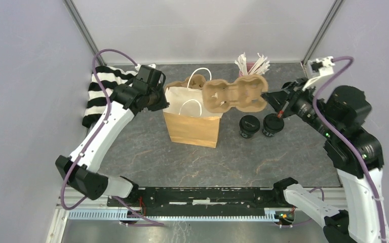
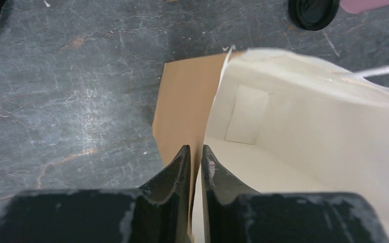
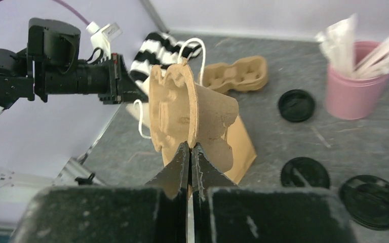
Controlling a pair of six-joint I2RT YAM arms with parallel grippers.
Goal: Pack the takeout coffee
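From above, the left claw [image 1: 163, 98] sits at the left rim of the paper bag [image 1: 192, 129], which stands open on the bench [image 1: 207, 162]. The right claw [image 1: 269, 96] holds the carrier tray [image 1: 235, 93] by one end, up in the air over the bag's right side. The coffee cups [image 1: 249, 126] stand lidded on the bench just right of the bag, side by side and not yet packed. The tray hides the bench behind it and part of the bag's mouth. A pink cup [image 1: 250, 65] of white sticks shows only its top.

At the left wrist, the left claw [image 2: 196, 162] is closed on the bag's wall, with the paper between its fingers [image 2: 174, 172]. We see the pale inside of the bag but not all of its floor. In our judgement this thin pinch could slip or tear the paper if the tray pushes on the rim.

At the right wrist, the right claw [image 3: 190, 152] is clamped on the tray's edge, and the carrier tray [image 3: 187, 114] stands edge-on to us. Held like this it may swing, catch a handle or wedge across the mouth and fold the bag. The arm also works close to the cups and could tip one. A second tray [image 3: 235, 75] lies further back. Three black round tops show here. From this view we cannot tell which are lidded cups.
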